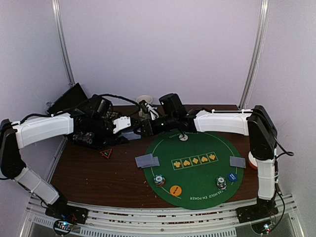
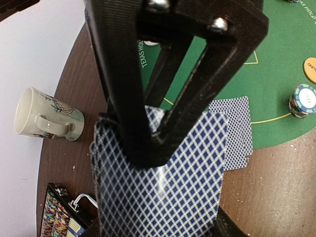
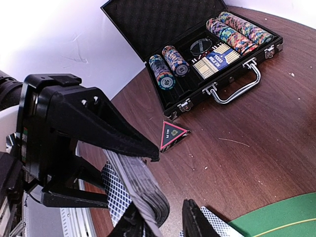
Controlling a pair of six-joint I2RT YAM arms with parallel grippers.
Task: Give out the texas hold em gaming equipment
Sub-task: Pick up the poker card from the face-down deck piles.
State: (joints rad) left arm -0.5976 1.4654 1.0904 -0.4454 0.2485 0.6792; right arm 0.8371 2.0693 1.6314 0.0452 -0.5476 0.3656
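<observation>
Playing cards: dealt face down at green mat's left and right edges, nearer. Farther back, above tabletop: deck, clamped fast in left gripper. Right gripper astride deck's edge; cannot tell whether pinching yet. Peel one card only, slide flat, hold deck steady.

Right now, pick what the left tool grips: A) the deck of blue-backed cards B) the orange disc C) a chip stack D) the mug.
A: the left tool is clamped on the deck of blue-backed cards, with nothing else between its jaws.
</observation>
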